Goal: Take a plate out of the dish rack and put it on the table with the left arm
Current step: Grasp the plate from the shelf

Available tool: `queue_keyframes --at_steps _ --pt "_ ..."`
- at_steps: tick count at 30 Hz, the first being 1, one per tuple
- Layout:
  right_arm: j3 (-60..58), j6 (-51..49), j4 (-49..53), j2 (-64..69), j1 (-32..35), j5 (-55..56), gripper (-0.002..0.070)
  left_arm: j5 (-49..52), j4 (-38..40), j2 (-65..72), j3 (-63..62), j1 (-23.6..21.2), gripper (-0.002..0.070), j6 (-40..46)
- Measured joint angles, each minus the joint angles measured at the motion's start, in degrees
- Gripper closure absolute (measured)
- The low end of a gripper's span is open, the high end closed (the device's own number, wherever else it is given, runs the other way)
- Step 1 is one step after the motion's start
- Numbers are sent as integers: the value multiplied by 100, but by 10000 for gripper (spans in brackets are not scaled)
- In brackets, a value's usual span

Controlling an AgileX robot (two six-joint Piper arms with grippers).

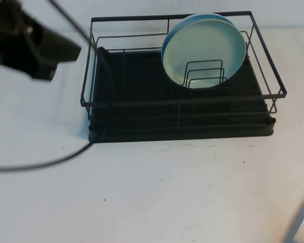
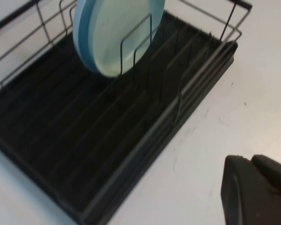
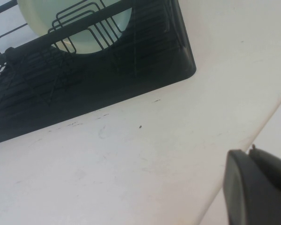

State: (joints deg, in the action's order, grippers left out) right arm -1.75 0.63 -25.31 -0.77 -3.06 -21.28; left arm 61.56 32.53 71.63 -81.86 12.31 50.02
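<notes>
While racked upright, plate point(image 1: 205, 50) front-facing; hands point(image 2: 257, 192) point(image 3: 257, 187) clear.

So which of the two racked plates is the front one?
The mint-green plate, leaning against the wire dividers; the light blue plate shows only as a rim behind it.

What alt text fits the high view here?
A mint-green plate stands upright in a black dish rack on a white table, with a light blue plate right behind it. The left arm's gripper hovers at upper left, clear of the rack. Only a sliver of a white object shows at the lower right corner.
</notes>
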Motion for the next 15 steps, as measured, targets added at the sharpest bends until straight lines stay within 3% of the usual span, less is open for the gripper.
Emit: queue_keyframes --at_steps 10,12,15 --pt "0 0 0 0 0 0 694 239 544 2115 -2012 0 667 480" --pt "0 0 0 0 0 0 694 244 678 2405 -2163 0 626 576" --pt "0 0 0 0 0 0 694 203 980 2743 -2262 20 500 909"
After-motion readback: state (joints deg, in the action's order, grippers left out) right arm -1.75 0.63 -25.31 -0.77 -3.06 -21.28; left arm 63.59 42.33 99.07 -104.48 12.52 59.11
